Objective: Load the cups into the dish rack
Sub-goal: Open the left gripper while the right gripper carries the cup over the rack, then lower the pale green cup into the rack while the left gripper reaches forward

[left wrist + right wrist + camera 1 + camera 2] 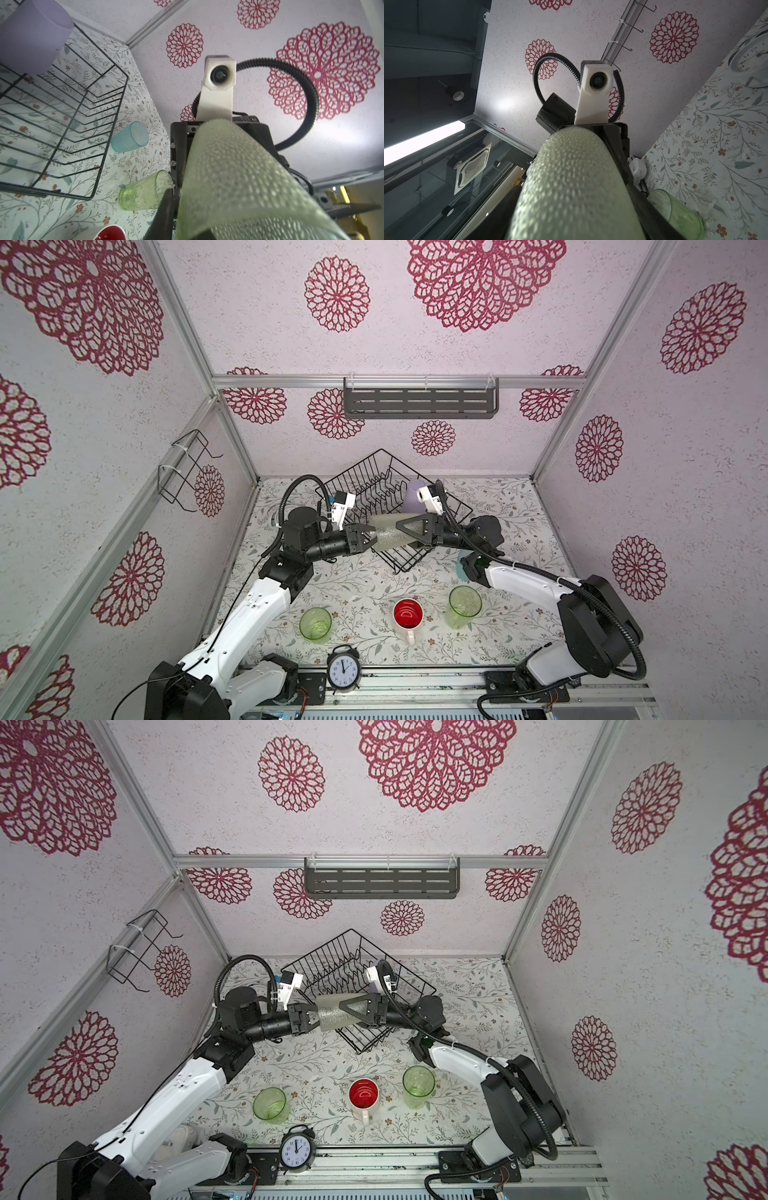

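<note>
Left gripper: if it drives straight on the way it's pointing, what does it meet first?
The pale tumbler, its end already at the left gripper. Just beyond, the right gripper faces it around the same tumbler, so pushing on would probably shove the tumbler into that.

Alarm clock [343, 668] stands upright; grey slotted shelf [420, 403] hangs on wall.

In both top views the whole scene is viewed from high above its front edge, looked down on from afar, so that the surface [365, 585] and dish rack [365, 485] are shared almost alike. The wrist views are taken close behind the left tool [371, 537] and right tool [399, 531], aimed toward each other, and the pale yellowish tumbler [239, 176] is shared at close range.
</note>
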`<state>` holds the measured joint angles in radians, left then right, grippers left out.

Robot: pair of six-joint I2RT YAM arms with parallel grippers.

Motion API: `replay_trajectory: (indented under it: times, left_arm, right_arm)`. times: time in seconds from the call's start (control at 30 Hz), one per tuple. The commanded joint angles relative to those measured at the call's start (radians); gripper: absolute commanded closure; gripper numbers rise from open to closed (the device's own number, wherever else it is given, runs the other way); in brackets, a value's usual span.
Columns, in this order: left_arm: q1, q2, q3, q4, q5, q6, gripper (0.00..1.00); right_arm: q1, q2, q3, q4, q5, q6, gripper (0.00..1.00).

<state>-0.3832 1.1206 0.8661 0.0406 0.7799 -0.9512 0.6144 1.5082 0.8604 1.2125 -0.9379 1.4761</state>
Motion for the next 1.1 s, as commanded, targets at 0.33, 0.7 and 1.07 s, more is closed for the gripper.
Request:
replay_trajectory:
  times: [0.33, 0.7, 1.07]
  left_arm:
    - [0.140, -0.142, -0.014, -0.321, -0.140, 0.120, 0.32]
    - [0.185, -0.295, -0.006, -0.755, -0.486, 0.269, 0.20]
    - [0.196, -0.291, 0.012, -0.902, -0.761, 0.296, 0.08]
  right_arm:
    - [-0.118, -0.102, 0.145, -0.732, 0.119, -0.525, 0.33]
    - [-0.150, -0.014, 0.463, -1.501, 0.652, -1.152, 0.31]
    - [-0.158, 0.226, 0.707, -1.720, 0.986, -1.297, 0.31]
